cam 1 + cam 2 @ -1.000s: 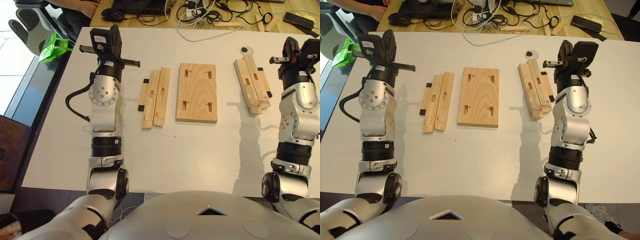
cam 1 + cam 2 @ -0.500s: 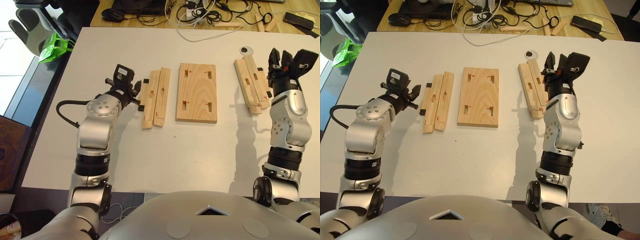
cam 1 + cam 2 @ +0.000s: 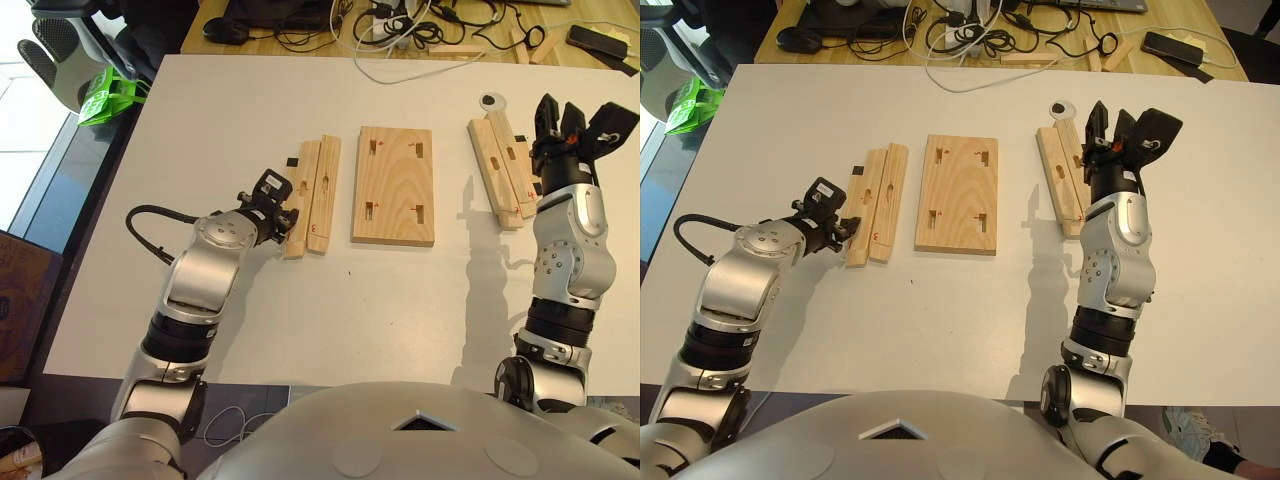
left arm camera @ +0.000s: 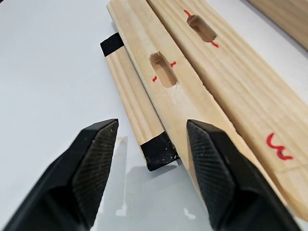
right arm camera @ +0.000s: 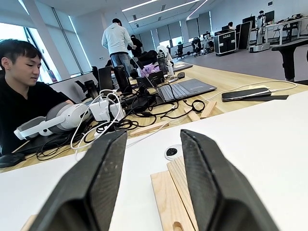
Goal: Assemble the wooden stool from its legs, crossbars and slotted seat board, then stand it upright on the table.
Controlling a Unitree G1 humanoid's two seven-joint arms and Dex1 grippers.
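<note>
tool of left arm [image 3: 283,212] wide, now down beside leg pieces [image 3: 311,195], right tool [image 3: 580,115] wide

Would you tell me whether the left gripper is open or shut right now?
Open: the left gripper has its fingers wide apart, with the black-tipped end of a crossbar lying between them.

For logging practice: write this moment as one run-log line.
left gripper: open, at left wooden pieces' near end | right gripper: open, beside right wooden pieces | seat board: flat between them | assembly: not begun
</note>
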